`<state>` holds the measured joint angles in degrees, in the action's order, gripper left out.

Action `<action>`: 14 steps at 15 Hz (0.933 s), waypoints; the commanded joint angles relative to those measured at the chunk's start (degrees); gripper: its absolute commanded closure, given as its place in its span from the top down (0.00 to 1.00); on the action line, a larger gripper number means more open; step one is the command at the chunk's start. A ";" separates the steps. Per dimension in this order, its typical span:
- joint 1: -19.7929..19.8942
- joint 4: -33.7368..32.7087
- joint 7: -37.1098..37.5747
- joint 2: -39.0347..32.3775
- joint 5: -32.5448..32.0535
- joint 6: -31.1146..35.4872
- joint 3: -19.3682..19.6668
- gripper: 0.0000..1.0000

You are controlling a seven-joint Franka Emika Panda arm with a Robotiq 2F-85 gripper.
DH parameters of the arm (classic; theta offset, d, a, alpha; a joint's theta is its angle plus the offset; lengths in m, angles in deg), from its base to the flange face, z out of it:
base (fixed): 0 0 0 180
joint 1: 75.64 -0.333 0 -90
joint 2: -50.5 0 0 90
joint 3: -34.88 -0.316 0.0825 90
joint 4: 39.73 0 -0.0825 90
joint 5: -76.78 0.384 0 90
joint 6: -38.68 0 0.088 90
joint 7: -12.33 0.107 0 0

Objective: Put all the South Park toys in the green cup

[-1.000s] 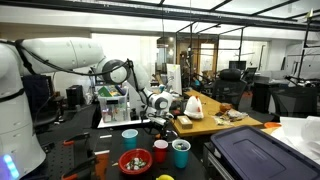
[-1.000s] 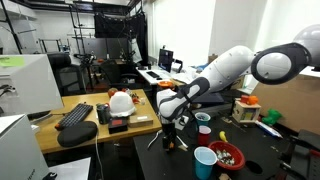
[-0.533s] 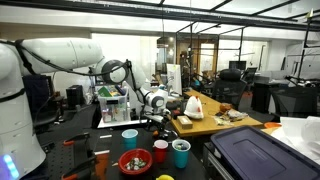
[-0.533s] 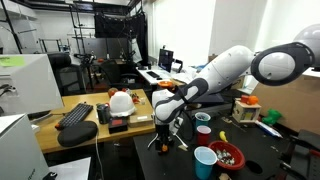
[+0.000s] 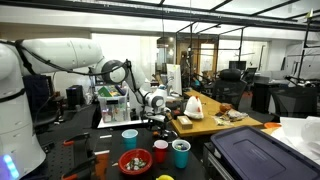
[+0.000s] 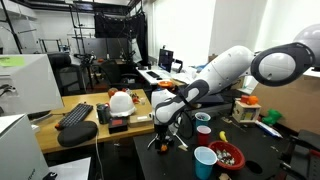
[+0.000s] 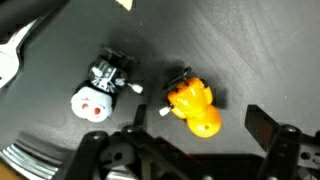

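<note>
In the wrist view an orange wind-up toy lies on the black tabletop, with a white and black wind-up toy to its left. My gripper is open, with one finger on each side of the orange toy and nothing held. In both exterior views the gripper hangs low over the table. The teal green cup stands upright next to the red cup, apart from the gripper.
A light-blue cup and a red bowl with small items stand on the black table. A wooden desk with a keyboard and clutter adjoins it. A white strip lies at the wrist view's left edge.
The gripper has moved up a little from the tabletop. The cups and bowl have not moved.
</note>
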<state>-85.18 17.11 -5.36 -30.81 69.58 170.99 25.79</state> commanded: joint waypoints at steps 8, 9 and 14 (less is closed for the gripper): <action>1.17 4.24 -10.18 1.41 -3.48 3.98 -1.70 1.00; 1.40 4.44 -11.63 1.55 -3.39 3.81 -2.16 1.00; 2.79 5.34 -19.39 2.04 -3.12 2.94 -4.71 1.00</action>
<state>-84.08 19.22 -20.18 -30.87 66.49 173.89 23.12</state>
